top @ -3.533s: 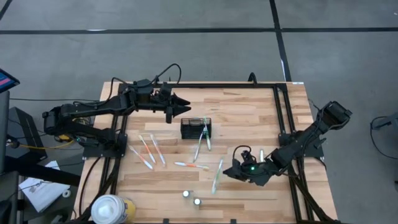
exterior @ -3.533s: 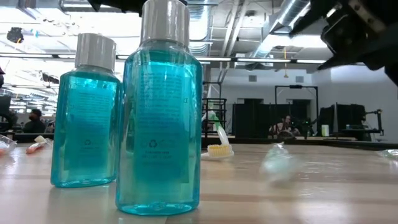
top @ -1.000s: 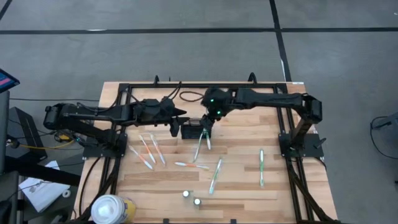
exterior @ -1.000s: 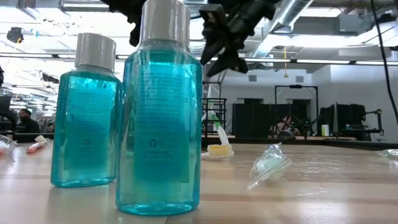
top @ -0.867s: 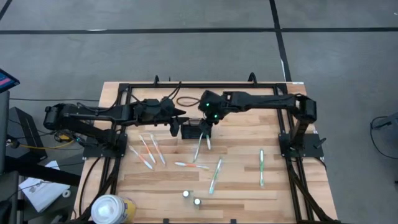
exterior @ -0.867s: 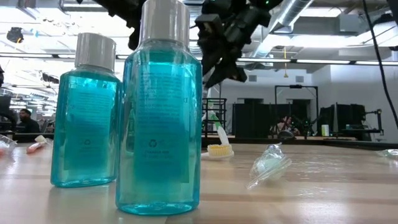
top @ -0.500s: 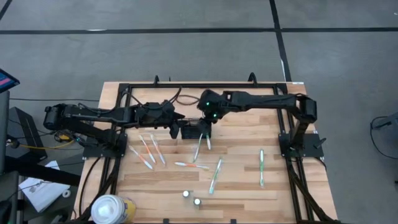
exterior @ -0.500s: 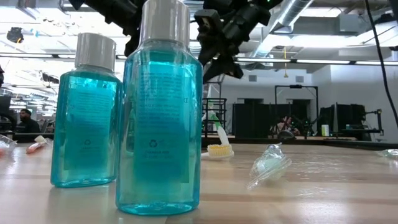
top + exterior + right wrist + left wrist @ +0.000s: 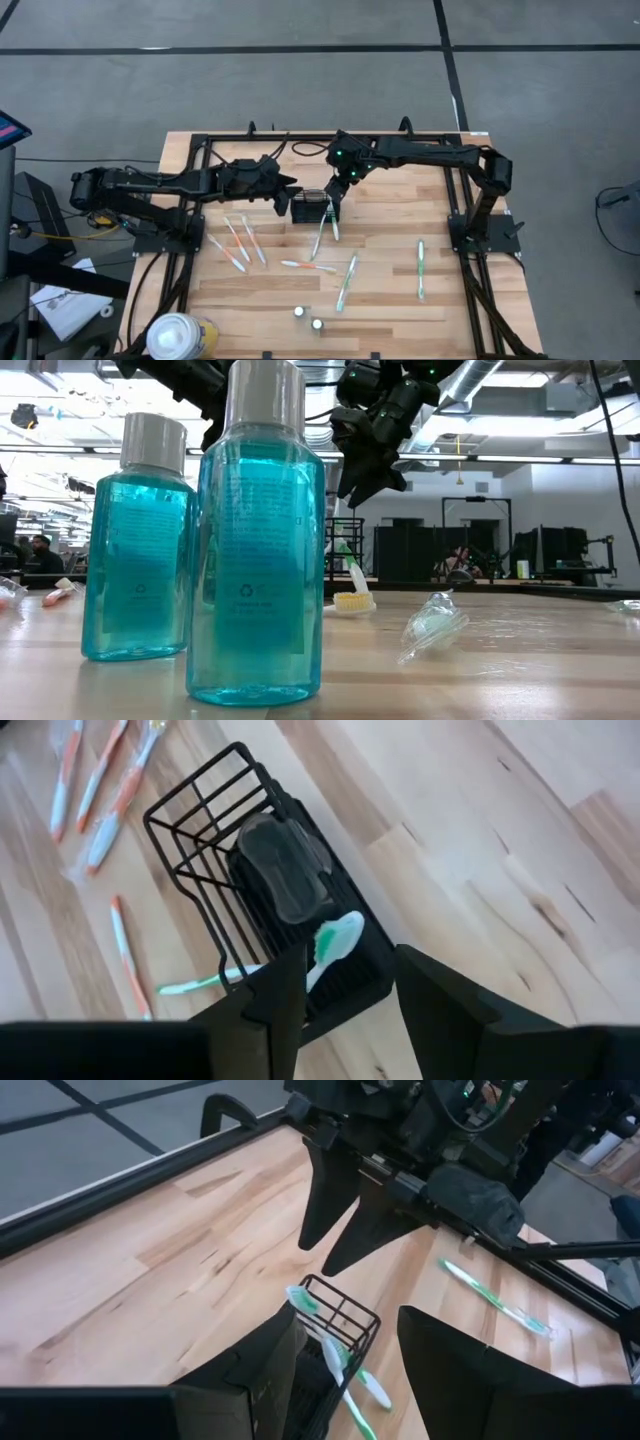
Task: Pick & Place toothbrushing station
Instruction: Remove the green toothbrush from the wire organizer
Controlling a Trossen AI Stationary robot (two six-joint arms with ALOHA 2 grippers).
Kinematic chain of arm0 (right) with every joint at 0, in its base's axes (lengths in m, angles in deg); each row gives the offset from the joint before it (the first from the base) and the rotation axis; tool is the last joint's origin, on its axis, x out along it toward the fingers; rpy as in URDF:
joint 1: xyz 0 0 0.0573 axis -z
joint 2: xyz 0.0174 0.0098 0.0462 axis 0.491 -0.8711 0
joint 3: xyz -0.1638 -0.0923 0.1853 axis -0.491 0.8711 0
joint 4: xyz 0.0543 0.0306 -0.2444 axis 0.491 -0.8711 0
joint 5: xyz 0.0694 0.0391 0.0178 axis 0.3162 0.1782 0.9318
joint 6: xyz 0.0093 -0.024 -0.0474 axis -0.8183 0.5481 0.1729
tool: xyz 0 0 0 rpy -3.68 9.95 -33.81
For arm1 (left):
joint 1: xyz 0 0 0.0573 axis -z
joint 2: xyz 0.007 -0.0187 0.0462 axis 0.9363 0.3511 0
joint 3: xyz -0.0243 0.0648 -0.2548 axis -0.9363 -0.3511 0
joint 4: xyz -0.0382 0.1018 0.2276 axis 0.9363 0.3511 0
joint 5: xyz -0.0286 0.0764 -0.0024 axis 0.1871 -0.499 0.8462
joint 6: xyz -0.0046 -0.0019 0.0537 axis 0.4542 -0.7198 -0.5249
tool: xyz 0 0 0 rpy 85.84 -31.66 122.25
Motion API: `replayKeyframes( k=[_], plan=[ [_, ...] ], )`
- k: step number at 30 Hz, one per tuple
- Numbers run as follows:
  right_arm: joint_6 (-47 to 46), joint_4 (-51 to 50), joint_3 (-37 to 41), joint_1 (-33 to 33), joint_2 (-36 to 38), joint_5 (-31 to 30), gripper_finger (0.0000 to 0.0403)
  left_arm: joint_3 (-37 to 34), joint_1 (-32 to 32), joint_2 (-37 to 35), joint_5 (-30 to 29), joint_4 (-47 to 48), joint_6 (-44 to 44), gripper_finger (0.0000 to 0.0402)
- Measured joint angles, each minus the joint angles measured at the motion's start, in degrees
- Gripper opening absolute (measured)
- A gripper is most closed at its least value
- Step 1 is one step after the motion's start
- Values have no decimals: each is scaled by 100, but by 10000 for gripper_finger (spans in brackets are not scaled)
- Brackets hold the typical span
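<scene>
The black wire-mesh holder point(image 9: 308, 208) stands on the table's far middle. A green-headed toothbrush point(image 9: 335, 940) is in it, its handle slanting out to the table. My left gripper point(image 9: 288, 197) is open and level above and to the left of the holder's left end point(image 9: 365, 1320). My right gripper point(image 9: 335, 200) is open and points down above the holder's right end, clear of it point(image 9: 365, 488). Loose toothbrushes lie nearer: orange ones point(image 9: 236, 243), a green one point(image 9: 347, 282) and another green one point(image 9: 420, 268). My left gripper comes at the holder's left end point(image 9: 330, 1295) level from the table's left, with its fingers still short of and above the end. The holder stands on the table.
Two blue mouthwash bottles point(image 9: 255, 540) stand near the front edge, close to the low camera. A white-and-yellow round container point(image 9: 180, 335) sits at the near left corner. A black frame point(image 9: 450, 180) runs around the table's far part. A clear wrapper point(image 9: 432, 625) lies near the front.
My right gripper has moved from the table's nearer part to above the holder, risen a little and tipped more steeply downward. The holder has stayed where it was.
</scene>
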Motion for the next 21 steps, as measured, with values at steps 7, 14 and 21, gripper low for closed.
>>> replayKeyframes(
  k=[7,14,21],
  plan=[
    [6,91,0,18,-4,157,144,0,2,0,4,-40,4,172],
    [-10,137,-15,-22,-136,282,143,0,2,0,8,-69,19,172],
    [-5,17,-4,-145,-158,307,143,0,2,-2,28,-74,21,172]
  ],
)
